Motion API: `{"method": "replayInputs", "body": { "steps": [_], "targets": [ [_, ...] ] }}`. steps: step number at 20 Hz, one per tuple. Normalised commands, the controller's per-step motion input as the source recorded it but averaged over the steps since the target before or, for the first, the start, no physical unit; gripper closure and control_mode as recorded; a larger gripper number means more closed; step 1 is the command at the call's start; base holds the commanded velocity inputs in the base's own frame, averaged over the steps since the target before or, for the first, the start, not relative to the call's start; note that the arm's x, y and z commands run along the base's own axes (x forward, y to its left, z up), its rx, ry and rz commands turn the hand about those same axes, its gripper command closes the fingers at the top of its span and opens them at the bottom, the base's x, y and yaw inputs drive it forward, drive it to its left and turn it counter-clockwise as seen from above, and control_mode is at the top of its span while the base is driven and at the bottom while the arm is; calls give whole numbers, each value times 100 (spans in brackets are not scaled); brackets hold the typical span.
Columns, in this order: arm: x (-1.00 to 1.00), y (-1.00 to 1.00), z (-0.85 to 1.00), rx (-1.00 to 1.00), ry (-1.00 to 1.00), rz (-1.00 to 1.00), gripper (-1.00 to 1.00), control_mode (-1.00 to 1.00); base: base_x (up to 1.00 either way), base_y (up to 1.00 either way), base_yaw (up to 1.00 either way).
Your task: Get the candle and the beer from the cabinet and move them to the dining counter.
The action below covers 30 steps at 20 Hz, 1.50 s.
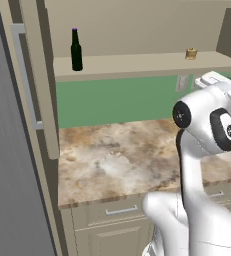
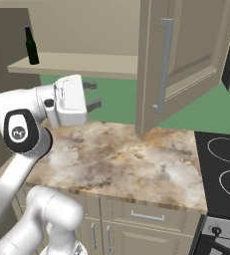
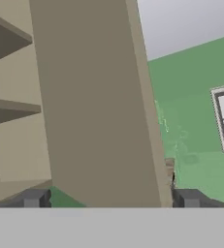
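Beer: the dark bottle with a purple cap (image 1: 76,50) stands upright on the bottom shelf of the open cabinet (image 1: 137,64), towards the shelf's left end
Candle: the small tan-gold candle (image 1: 191,53) sits on the same shelf, well apart from the beer, towards the right end
Cabinet: both doors stand open; the right door (image 2: 186,55) with its long silver bar handle (image 2: 162,64) swings out over the worktop, and the left door (image 1: 34,75) juts forward at the other side
Gripper: the gripper (image 2: 90,94) hangs below the shelf's front edge, in front of the green wall (image 1: 112,100), its two dark fingers spread wide with nothing between them
Beer to gripper: the beer stands above the gripper and off to its left, not touching
Candle to gripper: in the left base view the candle sits just above the white hand, on the shelf over it
Hand view: the fingertips (image 3: 33,198) point at a beige cabinet panel and green wall
Worktop: a marbled brown-and-cream stone worktop (image 1: 117,155) lies below the arm, with beige drawers (image 1: 122,211) under it
Stove: a black cooktop (image 2: 221,174) adjoins the worktop on the right
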Motion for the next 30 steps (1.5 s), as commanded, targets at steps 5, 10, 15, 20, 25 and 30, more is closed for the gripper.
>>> {"method": "replayInputs", "body": {
  "steps": [5,10,15,20,25,30],
  "targets": [
    [42,-30,0,4,0,0,-100,-100,0,0,0],
    [46,-24,0,2,0,0,-100,-100,0,0,0],
    [42,-28,0,1,0,0,-100,-100,0,0,0],
    [26,-47,0,0,0,0,-100,-100,0,0,0],
    [8,-56,0,0,0,-4,-100,-100,0,0,0],
    [0,-52,0,0,0,-9,-100,-100,0,0,0]
  ]
}}
